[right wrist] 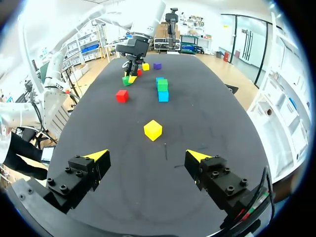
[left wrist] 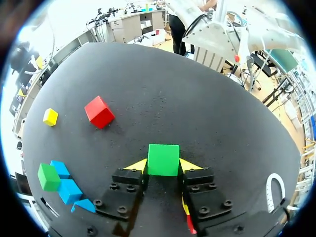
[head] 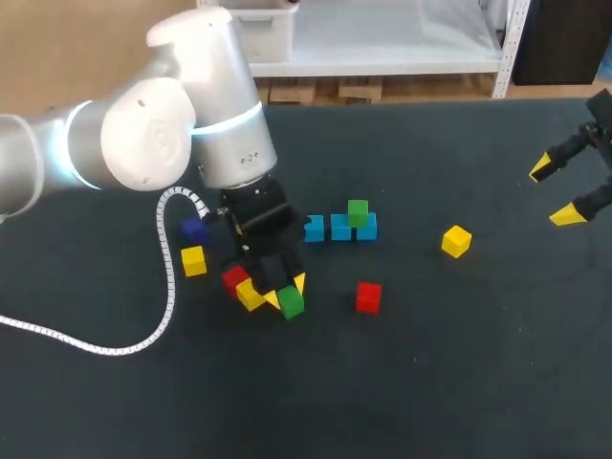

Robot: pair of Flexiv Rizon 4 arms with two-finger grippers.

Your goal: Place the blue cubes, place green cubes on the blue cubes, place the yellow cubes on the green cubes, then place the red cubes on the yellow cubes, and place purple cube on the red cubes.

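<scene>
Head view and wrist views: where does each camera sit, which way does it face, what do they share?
Head view: above and behind the robot, looking down on the table; shows the left arm, left gripper on the green cube, and right gripper.
Left wrist view: on the left wrist, looking out past its yellow tips, which clamp the green cube.
Right wrist view: on the right wrist, facing across the table toward the left arm; open fingers show.
Shared: all show the lone red cube.
</scene>
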